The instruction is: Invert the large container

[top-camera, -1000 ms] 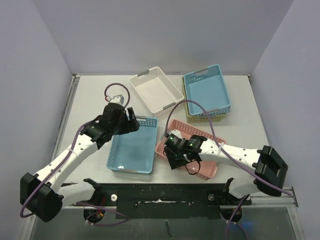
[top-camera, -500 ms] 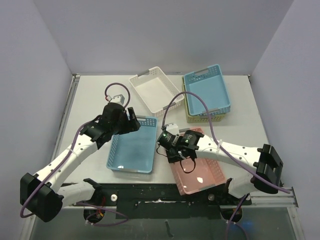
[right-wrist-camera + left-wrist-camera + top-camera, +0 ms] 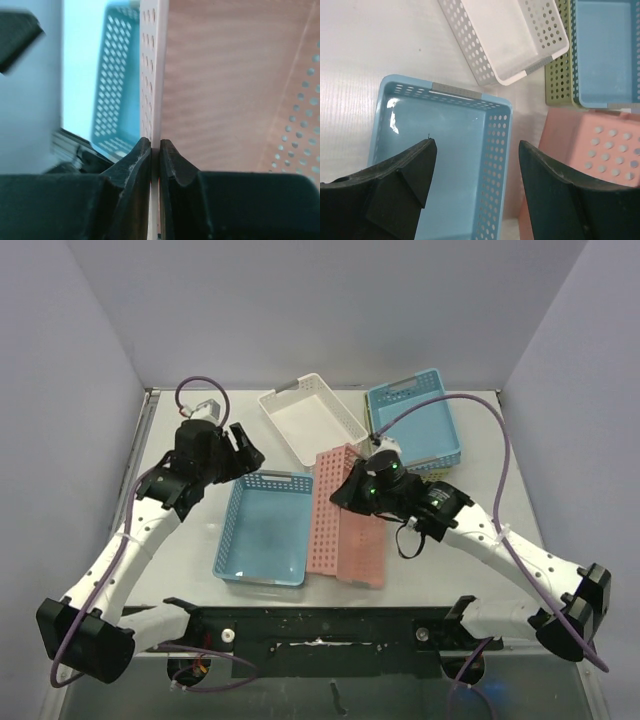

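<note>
Held up tipped on its side above mid-table (image 3: 480, 430), the pink basket (image 3: 345, 540) has its long side's rim pinched tight by the right gripper (image 3: 155, 144). At 9 o'clock sits a blue basket (image 3: 265, 530), the left gripper (image 3: 477, 144) wide open above it.

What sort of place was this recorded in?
Probably a robot lab test cell: a white table boxed in by plain grey walls, a left arm and right arm bolted at its near edge, and props like the pink basket.
</note>
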Action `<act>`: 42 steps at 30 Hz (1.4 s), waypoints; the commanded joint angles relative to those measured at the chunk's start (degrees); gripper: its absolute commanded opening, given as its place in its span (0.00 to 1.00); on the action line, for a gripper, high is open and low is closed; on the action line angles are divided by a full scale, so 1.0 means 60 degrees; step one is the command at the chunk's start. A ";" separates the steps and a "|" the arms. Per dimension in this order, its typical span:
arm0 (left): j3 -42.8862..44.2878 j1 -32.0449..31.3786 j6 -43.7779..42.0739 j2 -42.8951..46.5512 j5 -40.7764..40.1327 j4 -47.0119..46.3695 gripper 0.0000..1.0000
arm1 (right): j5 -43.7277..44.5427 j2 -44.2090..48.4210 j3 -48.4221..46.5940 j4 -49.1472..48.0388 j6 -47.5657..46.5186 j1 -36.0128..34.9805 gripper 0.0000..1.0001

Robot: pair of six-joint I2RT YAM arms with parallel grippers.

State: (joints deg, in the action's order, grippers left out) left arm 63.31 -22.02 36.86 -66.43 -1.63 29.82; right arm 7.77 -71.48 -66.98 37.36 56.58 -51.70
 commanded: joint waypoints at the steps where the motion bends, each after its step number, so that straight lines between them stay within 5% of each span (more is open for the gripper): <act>1: 0.0251 0.0430 -0.0022 0.0457 0.0581 -0.0115 0.66 | -0.2033 0.0775 0.0722 -0.3574 0.0643 0.1179 0.00; 13: -0.0157 0.0477 0.0179 0.0611 0.1474 -0.0283 0.66 | -0.4199 0.0782 0.1992 -0.6098 0.2583 0.1978 0.00; 29: -0.0452 0.0465 0.0116 0.0223 0.2353 -0.0837 0.65 | -0.6718 0.2389 0.6551 -0.9237 0.4188 0.3512 0.04; 34: -0.0335 0.0462 -0.0063 0.0109 0.2444 -0.0743 0.66 | -0.7674 0.3427 0.6923 -0.7703 0.3277 0.4786 0.31; 39: -0.0384 0.0462 -0.0169 0.0080 0.2514 -0.0706 0.66 | -0.8427 0.4545 0.6853 -0.4778 0.1581 0.6546 0.47; 42: -0.0440 0.0440 -0.0211 -0.0023 0.2598 -0.0750 0.65 | -0.8688 0.4887 0.6863 -0.3394 0.0671 0.7470 0.47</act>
State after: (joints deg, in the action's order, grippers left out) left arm 60.07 -19.40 36.88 -66.08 12.29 28.84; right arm -39.46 -44.75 -25.41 2.85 70.08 -12.29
